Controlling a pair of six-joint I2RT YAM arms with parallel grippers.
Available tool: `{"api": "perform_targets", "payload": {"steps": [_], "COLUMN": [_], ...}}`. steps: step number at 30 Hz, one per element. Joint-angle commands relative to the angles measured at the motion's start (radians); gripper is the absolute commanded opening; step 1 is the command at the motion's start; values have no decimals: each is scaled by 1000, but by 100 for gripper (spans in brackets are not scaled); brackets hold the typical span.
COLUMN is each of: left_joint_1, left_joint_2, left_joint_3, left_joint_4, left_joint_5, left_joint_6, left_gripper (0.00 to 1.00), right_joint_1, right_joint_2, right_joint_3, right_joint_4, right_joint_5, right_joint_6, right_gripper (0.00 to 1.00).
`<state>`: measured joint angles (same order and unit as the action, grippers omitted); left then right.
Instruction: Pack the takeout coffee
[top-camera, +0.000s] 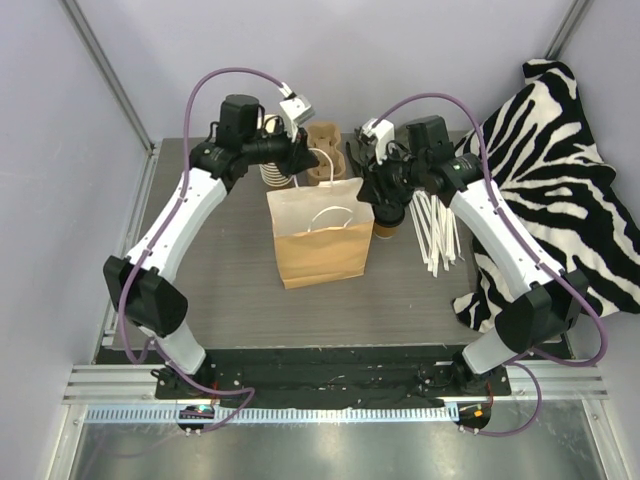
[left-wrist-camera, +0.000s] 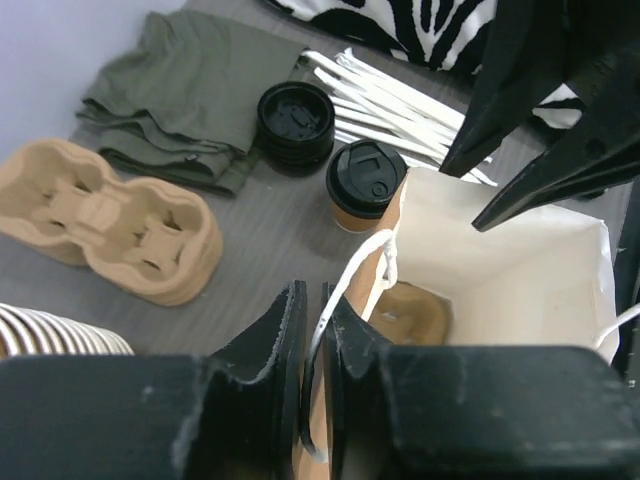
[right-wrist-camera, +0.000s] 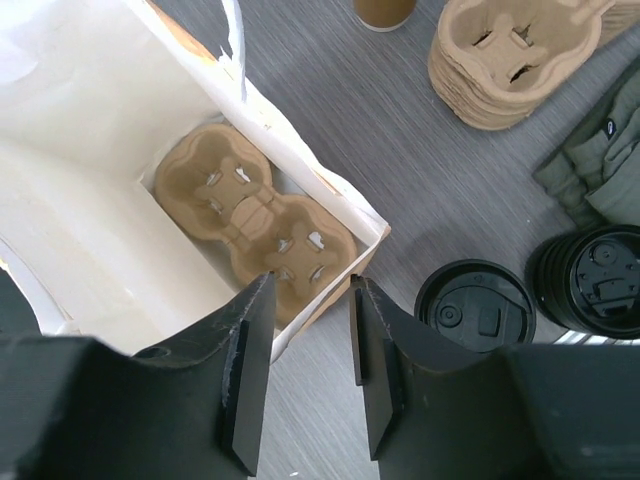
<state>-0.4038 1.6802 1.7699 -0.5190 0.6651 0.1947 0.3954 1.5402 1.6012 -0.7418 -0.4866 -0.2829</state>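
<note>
Only the overhead view takes in both arms at once, meeting over the upright brown paper bag (top-camera: 320, 240) in the middle of the grey wood-grain table (top-camera: 230, 290), with a zebra-striped black-and-white cloth (top-camera: 560, 170) heaped at the right and a loose bundle of white paper-wrapped straws (top-camera: 435, 235) beside it. In that view the takeout coffee is almost hidden under the right arm. The left wrist view shows it plainly: the small brown paper cup with a black plastic lid (left-wrist-camera: 365, 185) stands upright on the table, outside the bag and just beside its far wall. That view also shows the left gripper (left-wrist-camera: 313, 300) pinched nearly together on the brown paper bag, with the rim and a white cord handle in the slit between its fingers. The right wrist view looks down to the bag's floor, where one moulded tan pulp two-cup carrier (right-wrist-camera: 255, 215) lies flat. The right gripper (right-wrist-camera: 310, 282) has its fingers apart above the bag's near corner, clamped on nothing. By count there is one lidded cup, one bag and one carrier inside it. Outside are one stack of more pulp carriers (right-wrist-camera: 510, 50), one stack of loose black lids (left-wrist-camera: 295, 120), one stack of white-rimmed lidless cups (top-camera: 275, 172) and one crumpled olive-green cloth (left-wrist-camera: 190, 80). The straws are too many to count.
</note>
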Motion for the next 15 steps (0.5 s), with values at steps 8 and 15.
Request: {"api": "perform_targets", "payload": {"steps": [8, 15], "left_joint_1": [14, 16], "left_joint_2": [142, 191], "left_joint_3": [160, 186], "left_joint_4": [-206, -320], "left_joint_5": [-81, -98], "left_joint_6": [-302, -310], "left_gripper": [2, 1], "right_joint_1": [-13, -13], "right_joint_2": [-41, -49], "right_joint_3": [3, -1], "right_joint_4": [22, 19], "right_joint_5": [-60, -60], "right_joint_6": [-102, -105], "right_gripper": [38, 37]}}
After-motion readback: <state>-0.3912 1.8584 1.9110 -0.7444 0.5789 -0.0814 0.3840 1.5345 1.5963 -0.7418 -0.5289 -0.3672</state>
